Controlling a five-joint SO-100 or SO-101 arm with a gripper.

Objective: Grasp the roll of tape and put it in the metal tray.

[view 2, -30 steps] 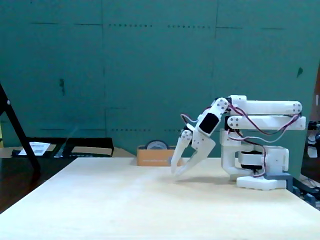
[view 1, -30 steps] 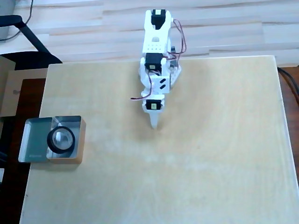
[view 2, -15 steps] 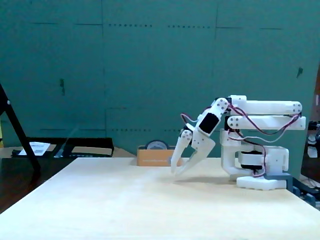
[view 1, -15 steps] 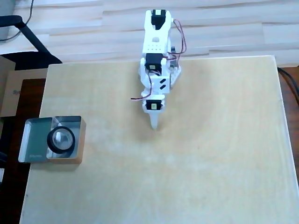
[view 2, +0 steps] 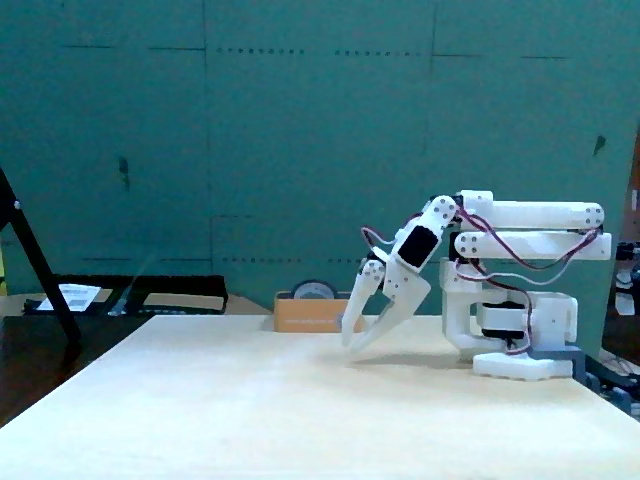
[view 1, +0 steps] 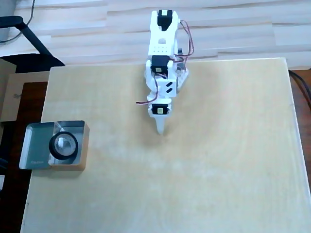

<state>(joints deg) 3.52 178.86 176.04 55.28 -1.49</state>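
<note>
The roll of tape (view 1: 65, 158), a thin black ring, lies inside the right half of the shiny metal tray (view 1: 36, 143) at the table's left edge in the overhead view. In the fixed view the tray (view 2: 305, 316) shows as a low box at the far edge, with the top of the tape (view 2: 314, 289) rising above its wall. My white gripper (view 1: 160, 130) is near the table's middle back, well right of the tray. Its tips (view 2: 350, 346) point down and are together just above the table. It holds nothing.
The light wooden table (view 1: 194, 184) has edges on all sides; the tray overhangs its left edge. The arm's base (view 2: 520, 360) stands at the back centre. A black stand leg (view 2: 40, 270) and papers sit beyond the table at the left of the fixed view.
</note>
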